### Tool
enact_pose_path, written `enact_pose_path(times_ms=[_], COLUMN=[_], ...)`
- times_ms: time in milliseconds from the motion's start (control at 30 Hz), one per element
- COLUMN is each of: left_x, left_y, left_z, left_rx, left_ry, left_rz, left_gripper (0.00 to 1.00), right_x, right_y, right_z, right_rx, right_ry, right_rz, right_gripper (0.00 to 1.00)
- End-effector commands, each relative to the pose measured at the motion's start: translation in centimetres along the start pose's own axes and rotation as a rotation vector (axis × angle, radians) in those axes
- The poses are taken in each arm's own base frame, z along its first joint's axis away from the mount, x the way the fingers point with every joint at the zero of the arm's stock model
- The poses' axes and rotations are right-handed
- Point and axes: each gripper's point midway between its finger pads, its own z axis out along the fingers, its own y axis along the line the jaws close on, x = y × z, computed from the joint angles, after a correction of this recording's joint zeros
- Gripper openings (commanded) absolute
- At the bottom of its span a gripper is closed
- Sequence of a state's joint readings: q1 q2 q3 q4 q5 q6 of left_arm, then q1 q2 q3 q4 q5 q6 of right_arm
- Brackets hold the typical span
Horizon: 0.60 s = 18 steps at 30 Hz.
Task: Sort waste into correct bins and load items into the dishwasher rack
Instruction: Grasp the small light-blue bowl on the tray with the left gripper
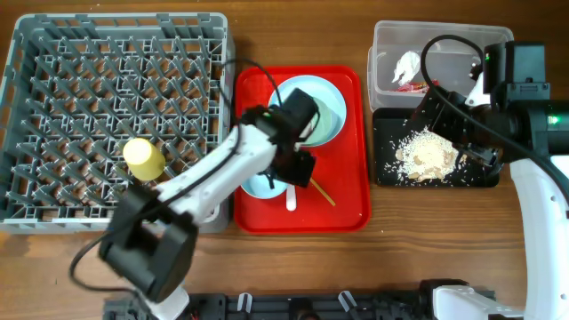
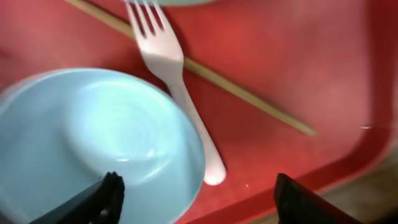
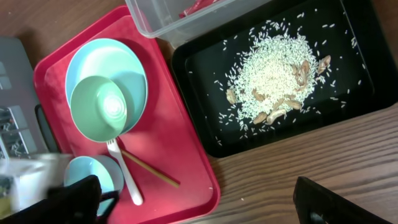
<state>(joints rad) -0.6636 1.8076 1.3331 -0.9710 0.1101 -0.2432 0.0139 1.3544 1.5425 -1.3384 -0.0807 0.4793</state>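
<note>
My left gripper [image 1: 293, 167] [image 2: 199, 200] is open, low over the light blue bowl [image 1: 260, 186] [image 2: 93, 137] on the red tray, with the bowl's rim between its fingers. The white fork [image 1: 291, 199] [image 2: 174, 81] lies beside the bowl. The mint-green bowl [image 1: 325, 120] [image 3: 99, 106] sits on the pale blue plate [image 1: 299, 89] [image 3: 134, 68]. The yellow cup [image 1: 142, 156] lies in the grey rack [image 1: 53, 53]. My right gripper [image 1: 453, 133] [image 3: 205, 202] is open and empty above the black tray [image 1: 387, 124] [image 3: 373, 93] of rice scraps [image 1: 428, 153] [image 3: 273, 71]. The clear tub [image 1: 444, 31] holds the tissue [image 1: 407, 64] and the red wrapper [image 1: 411, 86].
The red serving tray [image 1: 351, 196] [image 3: 186, 143] lies between the rack and the bins. A thin wooden stick [image 1: 322, 191] [image 2: 249, 99] lies on it under the fork. Bare wooden table [image 3: 323, 155] lies in front of the black tray.
</note>
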Motion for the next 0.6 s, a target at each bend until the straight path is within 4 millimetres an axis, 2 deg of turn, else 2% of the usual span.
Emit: enact_pose_path(times_ms=[0, 67, 100, 133, 167, 200, 300, 333, 467, 567], left_x=[1.3, 1.7, 1.7, 1.8, 1.7, 1.6, 1.2, 1.1, 0.5, -0.5], left_y=[-0.5, -0.7, -0.8, -0.9, -0.9, -0.8, 0.2, 0.4, 0.1, -0.5], left_z=[3.7, 4.6, 5.0, 5.3, 5.3, 5.3, 5.0, 4.8, 3.4, 0.3], left_rx=[-0.038, -0.045, -0.047, -0.047, -0.051, -0.059, -0.114, -0.123, -0.115, -0.086], left_ry=[0.107, 0.128, 0.134, 0.136, 0.132, 0.128, 0.106, 0.100, 0.055, -0.027], left_rz=[0.028, 0.038, 0.043, 0.046, 0.048, 0.048, 0.050, 0.050, 0.053, 0.058], left_gripper=[0.65, 0.60, 0.54, 0.45, 0.30, 0.20, 0.06, 0.04, 0.04, 0.04], right_x=[-0.2, -0.2, -0.2, -0.2, -0.2, -0.2, -0.1, -0.1, 0.0, 0.0], right_y=[-0.3, -0.3, -0.4, -0.4, -0.4, -0.4, -0.4, -0.4, -0.4, -0.4], right_z=[-0.6, -0.6, -0.6, -0.6, -0.6, -0.6, -0.6, -0.6, -0.6, -0.6], right_rx=[0.010, 0.011, 0.011, 0.011, 0.011, 0.011, 0.013, 0.014, 0.014, 0.014], right_ry=[-0.028, -0.027, -0.027, -0.026, -0.026, -0.026, -0.023, -0.022, -0.021, -0.021], right_rz=[0.019, 0.019, 0.019, 0.019, 0.019, 0.019, 0.019, 0.019, 0.019, 0.019], right_gripper=[1.00, 1.00, 1.00, 1.00, 1.00, 1.00, 1.00, 1.00, 1.00, 1.00])
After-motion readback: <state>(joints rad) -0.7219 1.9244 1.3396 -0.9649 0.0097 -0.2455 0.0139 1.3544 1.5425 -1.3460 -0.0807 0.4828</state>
